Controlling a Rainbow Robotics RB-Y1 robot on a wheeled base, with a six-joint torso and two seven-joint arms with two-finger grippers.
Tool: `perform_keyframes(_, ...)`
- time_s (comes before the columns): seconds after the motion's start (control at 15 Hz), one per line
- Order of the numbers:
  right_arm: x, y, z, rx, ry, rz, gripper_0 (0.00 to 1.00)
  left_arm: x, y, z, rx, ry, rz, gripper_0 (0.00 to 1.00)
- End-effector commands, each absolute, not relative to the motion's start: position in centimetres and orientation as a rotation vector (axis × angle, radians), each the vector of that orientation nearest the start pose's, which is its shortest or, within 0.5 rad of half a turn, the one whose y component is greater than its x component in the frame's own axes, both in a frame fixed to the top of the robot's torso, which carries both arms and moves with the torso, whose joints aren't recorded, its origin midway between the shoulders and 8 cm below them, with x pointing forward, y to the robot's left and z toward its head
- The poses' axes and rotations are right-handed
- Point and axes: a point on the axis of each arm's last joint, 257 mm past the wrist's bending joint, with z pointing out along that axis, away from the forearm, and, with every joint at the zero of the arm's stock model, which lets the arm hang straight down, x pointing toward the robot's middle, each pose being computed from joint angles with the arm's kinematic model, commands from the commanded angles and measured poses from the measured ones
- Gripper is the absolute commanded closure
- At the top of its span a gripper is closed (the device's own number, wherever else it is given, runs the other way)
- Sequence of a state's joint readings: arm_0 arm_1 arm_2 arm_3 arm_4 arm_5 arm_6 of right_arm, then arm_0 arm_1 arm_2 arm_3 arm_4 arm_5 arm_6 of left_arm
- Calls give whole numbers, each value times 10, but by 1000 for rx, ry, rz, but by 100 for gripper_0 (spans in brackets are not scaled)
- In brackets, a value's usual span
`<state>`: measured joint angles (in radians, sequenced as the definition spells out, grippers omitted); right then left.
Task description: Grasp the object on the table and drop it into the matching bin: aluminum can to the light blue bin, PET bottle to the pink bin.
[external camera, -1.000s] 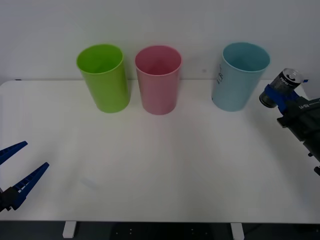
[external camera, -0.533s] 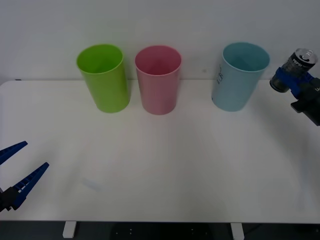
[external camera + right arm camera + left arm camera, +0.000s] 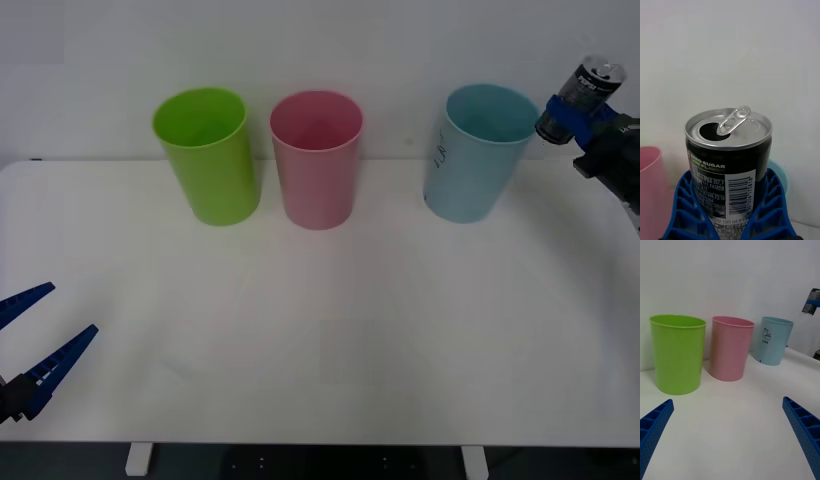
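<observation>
The right gripper [image 3: 566,113] is gripping the aluminum can [image 3: 582,92] up in the air at the far right of the front view, its blue ribbed fingers [image 3: 685,210] pressing against both sides of the can's lower body; the can is sitting raised off the table [image 3: 330,330], tilting slightly, just beside the rim of the light blue bin [image 3: 476,152] and to the right of it, not over the opening; in the right wrist view the can's silver top is facing up with the mouth open and the pull tab lifted, and the dark label is showing a barcode; the light blue bin is standing upright at the back right of the table, showing a small printed mark reading CAN on its side; the pink bin [image 3: 317,158] is standing well to its left, and a lime green bin [image 3: 207,154] is standing just left of the pink one; the left gripper [image 3: 32,345] is hovering high at the near left edge of the table, its fingers spread wide and grasping nothing.
</observation>
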<state>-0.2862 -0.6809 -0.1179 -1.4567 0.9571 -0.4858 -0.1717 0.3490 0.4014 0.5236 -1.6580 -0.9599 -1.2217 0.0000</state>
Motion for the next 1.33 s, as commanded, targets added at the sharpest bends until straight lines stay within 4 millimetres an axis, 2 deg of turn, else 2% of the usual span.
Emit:
perform_keyframes(0.07, 607, -319, -15, -278, 1351, 370, 100, 342, 330, -169, 465, 1441, -567, 0)
perform_keyframes(0.4, 645, -307, -16, -285, 1375, 343, 100, 342, 330, -169, 465, 1441, -567, 0)
perform_keyframes(0.73, 682, -286, -19, -277, 1407, 329, 100, 342, 330, -169, 465, 1441, -567, 0)
perform_keyframes(0.93, 691, -276, -20, -275, 1414, 325, 100, 342, 330, -169, 465, 1441, -567, 0)
perform_keyframes(1.33, 691, -272, -22, -283, 1415, 322, 99, 342, 330, -169, 465, 1441, -567, 0)
